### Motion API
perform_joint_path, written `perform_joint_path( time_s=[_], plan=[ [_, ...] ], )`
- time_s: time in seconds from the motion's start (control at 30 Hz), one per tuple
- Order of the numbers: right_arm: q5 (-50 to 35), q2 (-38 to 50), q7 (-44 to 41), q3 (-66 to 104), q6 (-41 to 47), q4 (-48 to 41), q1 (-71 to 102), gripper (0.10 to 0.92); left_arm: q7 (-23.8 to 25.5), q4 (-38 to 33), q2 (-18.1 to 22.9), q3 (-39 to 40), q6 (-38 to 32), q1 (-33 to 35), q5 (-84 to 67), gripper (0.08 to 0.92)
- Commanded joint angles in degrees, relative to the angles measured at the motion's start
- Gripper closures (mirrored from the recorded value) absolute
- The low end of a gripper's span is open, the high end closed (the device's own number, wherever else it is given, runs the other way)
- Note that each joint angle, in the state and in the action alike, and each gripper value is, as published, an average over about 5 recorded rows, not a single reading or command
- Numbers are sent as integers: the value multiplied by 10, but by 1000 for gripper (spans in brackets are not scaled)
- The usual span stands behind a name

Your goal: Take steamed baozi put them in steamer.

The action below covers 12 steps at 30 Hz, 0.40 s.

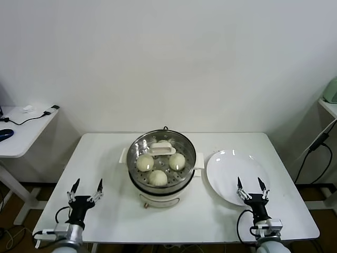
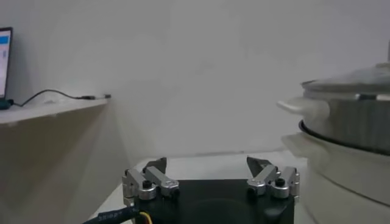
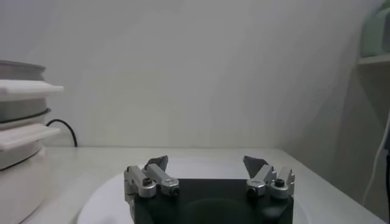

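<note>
4 steamed baozi [image 1: 157, 177] sit in the steamer [image 1: 161, 192] under its glass lid [image 1: 162, 149]. they look soft and light, best pinched gently across the sides. left gripper [image 1: 85, 185] and right gripper [image 1: 249, 183] hover wide, empty; the plate [image 1: 226, 174] is bare.

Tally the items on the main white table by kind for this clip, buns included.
Steamed baozi, under the lid: 3 seen clearly, a fourth partly hidden behind the handle: 4
Steamer: 1
Glass lid, on the steamer: 1
White plate, nothing on it: 1
Total: 7
</note>
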<state>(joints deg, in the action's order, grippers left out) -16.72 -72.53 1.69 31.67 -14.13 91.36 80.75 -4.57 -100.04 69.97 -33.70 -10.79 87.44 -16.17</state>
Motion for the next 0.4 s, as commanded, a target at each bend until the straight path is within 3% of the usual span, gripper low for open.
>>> perform_joint_path(
  time_s=[0.03,0.4],
  plan=[
    [0,-1,-1,0,-5,0,1,203,8,24,1,-6,-35,12,-13,177],
    [1,-3,-4,-4,-9,0,5,203,8,16,1,-5,-34,15,-7,177]
  ],
)
